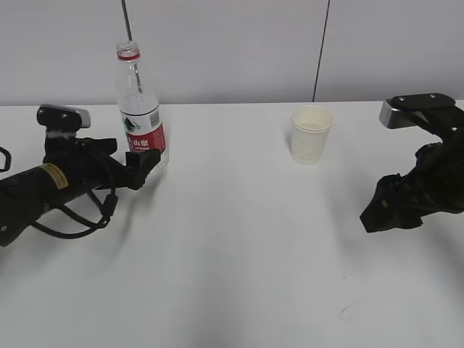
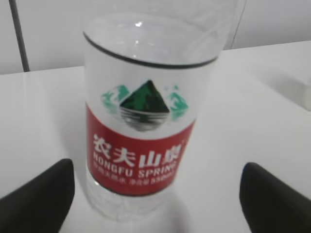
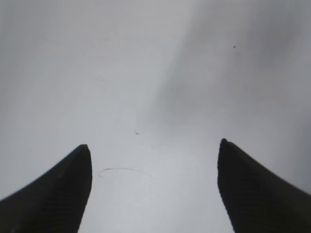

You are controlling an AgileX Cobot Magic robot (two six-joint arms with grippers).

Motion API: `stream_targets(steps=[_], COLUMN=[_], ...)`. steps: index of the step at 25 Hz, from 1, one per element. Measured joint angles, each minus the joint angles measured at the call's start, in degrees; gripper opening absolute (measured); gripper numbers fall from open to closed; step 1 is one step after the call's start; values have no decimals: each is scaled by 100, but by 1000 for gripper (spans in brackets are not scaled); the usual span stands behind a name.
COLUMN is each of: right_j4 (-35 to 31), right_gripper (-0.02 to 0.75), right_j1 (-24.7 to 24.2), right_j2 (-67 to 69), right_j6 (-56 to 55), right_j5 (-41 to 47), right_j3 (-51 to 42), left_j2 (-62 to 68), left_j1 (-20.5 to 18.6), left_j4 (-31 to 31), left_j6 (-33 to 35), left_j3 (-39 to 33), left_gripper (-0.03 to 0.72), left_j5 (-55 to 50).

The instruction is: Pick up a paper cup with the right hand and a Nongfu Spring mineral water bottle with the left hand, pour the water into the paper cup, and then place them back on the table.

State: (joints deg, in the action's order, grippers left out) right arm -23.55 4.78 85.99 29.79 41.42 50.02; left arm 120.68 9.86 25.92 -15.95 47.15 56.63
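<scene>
- I see the bottle (image 1: 141,109) upright near the surface's (image 1: 239,246) far-left edge, uncapped, with water in it.
- My left gripper (image 2: 155,194) has its jaws spread wide, the bottle between them and nearer the left finger (image 2: 41,196); neither finger touches it.
- The cup (image 1: 312,133) stands upright toward the far edge, right of centre, well apart from the bottle.
- My right gripper (image 3: 154,187) sits near the right edge, jaws wide open, holding nothing; only bare surface shows between them, the cup well off to its far left.
</scene>
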Motion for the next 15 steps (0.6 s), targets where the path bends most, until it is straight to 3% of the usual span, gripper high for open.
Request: stream_targets(steps=[5,12,15], right_j4=[-69,-124,-112], right_gripper=[592,592,592], right_j1=[0,0,0], right_j2=[0,0,0], right_j6=[4,-87,-195], right_j5=[59,730,814], right_j3=[36,544,717], left_j2=[-1177,-3884,-4936], left_j1=[34,580,942], left_j4=[-53,-229,-684], left_j6=[-38,-774,-888], left_j3=[-807,-902,-913], left_gripper=[591,578,567], left_j5=[-592,-4585,-6191])
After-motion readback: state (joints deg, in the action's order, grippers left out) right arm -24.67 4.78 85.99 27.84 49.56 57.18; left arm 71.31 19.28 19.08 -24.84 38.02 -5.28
